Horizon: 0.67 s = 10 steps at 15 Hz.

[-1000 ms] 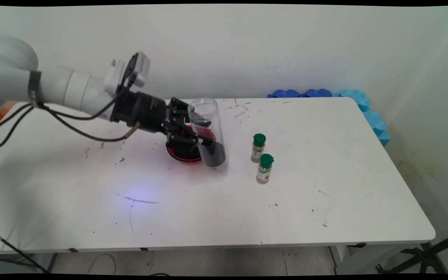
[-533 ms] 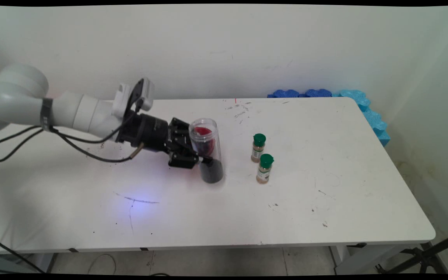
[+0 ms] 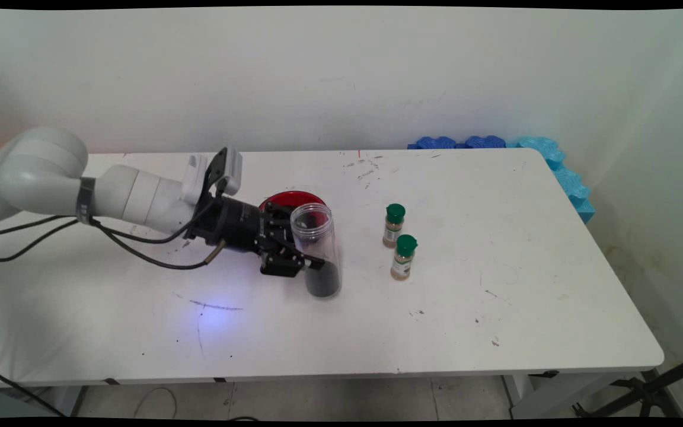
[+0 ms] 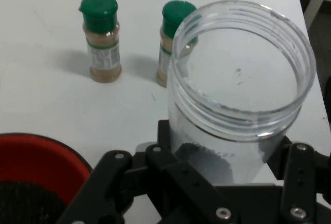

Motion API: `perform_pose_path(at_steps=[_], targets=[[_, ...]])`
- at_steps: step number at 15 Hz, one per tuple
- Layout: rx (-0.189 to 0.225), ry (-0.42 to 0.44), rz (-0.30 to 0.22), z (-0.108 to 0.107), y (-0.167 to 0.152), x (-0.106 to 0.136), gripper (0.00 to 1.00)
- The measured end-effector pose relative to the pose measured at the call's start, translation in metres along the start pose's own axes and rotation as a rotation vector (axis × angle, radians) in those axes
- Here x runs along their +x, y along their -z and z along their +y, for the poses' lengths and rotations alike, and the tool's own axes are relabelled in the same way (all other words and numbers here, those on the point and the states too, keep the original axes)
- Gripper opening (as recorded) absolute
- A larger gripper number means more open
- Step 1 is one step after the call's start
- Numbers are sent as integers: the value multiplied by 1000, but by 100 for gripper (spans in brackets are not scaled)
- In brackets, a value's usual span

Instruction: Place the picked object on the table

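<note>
My gripper (image 3: 313, 262) is shut on a clear open-topped plastic jar (image 3: 316, 232), gripping its lower half from the left. The jar stands nearly upright with dark grains in its bottom, and its base is at or just above the white table (image 3: 495, 308); I cannot tell which. Just behind the gripper sits a red bowl (image 3: 287, 198). In the hand view the jar's empty mouth (image 4: 243, 79) fills the right side above my gripper (image 4: 227, 182), and the red bowl (image 4: 39, 159), with dark grains in it, lies at the lower left.
Two green-capped spice bottles (image 3: 394, 225) (image 3: 404, 257) stand upright a short way right of the jar; in the hand view the spice bottles (image 4: 102, 38) (image 4: 173, 27) appear beyond it. Blue foam pieces (image 3: 484, 142) line the table's far right corner.
The gripper has carried the jar down and toward the near side, keeping it nearly upright. The red bowl now shows behind the gripper.
</note>
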Motion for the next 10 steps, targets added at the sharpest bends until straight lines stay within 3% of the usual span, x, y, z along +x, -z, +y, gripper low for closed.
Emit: perform_pose_path(at_steps=[7, 8, 10], targets=[[-3, 3, -9, 3, -8, -13, 0], [-3, 2, -9, 4, -8, -14, 100], [0, 1, -8, 4, -9, -15, 100]])
